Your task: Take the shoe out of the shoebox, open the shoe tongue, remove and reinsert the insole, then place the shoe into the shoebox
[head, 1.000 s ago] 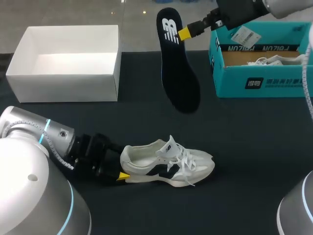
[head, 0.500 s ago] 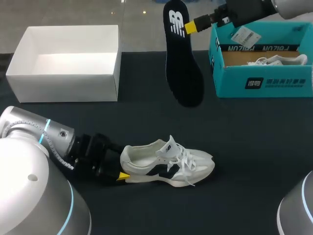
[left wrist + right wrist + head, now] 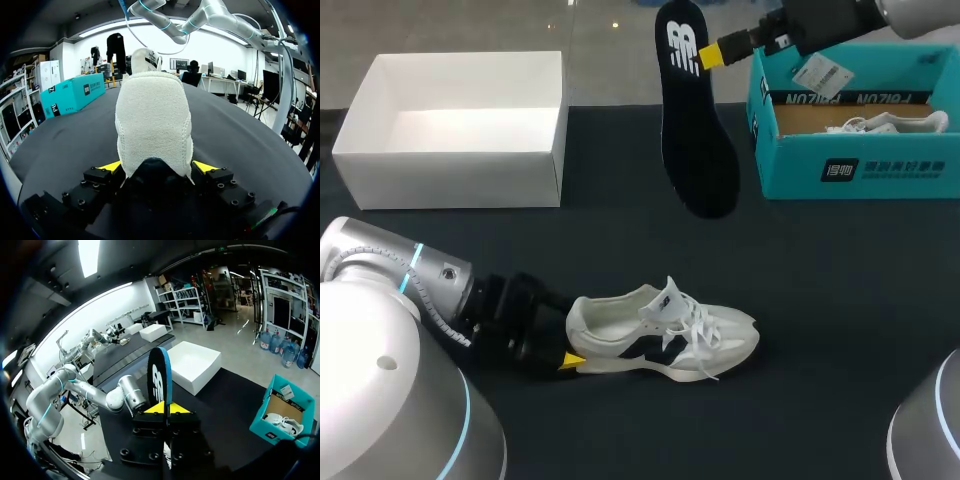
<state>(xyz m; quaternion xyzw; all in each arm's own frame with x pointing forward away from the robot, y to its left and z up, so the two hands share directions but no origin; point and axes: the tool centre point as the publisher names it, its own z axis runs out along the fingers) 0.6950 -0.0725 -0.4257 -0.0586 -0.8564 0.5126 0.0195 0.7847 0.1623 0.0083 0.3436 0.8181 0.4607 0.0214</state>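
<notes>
Right end effector (image 3: 705, 57): clamped on the heel end of the insole (image 3: 696, 130), one yellow tip on each face. The insole hangs toe-down, clear of the bench (image 3: 820, 300), just beside the teal shoebox (image 3: 860, 165).

Left end effector (image 3: 570, 360): closed on the heel of the shoe (image 3: 660, 335), a finger on each side. The shoe sits upright on the bench, toe pointing to the robot's right.

Governing relation: the shoe lies below the insole, nearer the robot and slightly left. Its long axis runs across the bench; the insole's is roughly upright. Judgement: reinsertion needs the toe end lowered into the collar and swung toward the shoe's toe. The right arm is the one placed to do it.
</notes>
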